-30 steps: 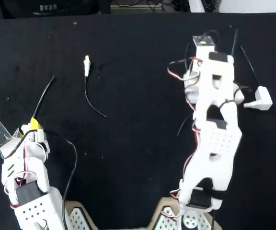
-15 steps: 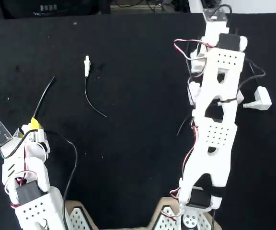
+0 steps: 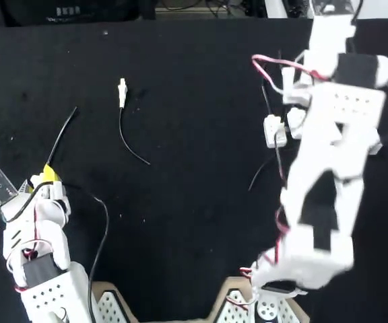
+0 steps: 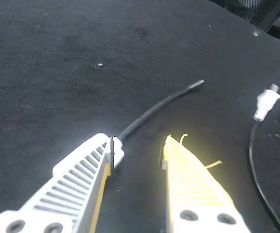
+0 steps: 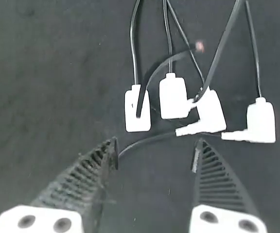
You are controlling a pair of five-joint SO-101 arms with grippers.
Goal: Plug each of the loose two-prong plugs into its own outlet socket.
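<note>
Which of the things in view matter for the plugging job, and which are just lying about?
For the job: small white plug on black wire; two white sockets, each with a plug already in its side; two white blocks on wires, likely sockets; black cable by the left gripper, probably.
Lying about: dark gear beyond the table.

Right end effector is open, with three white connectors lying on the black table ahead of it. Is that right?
Not three: the right wrist view shows four white connectors lying on the black table ahead of the open right end effector.
</note>
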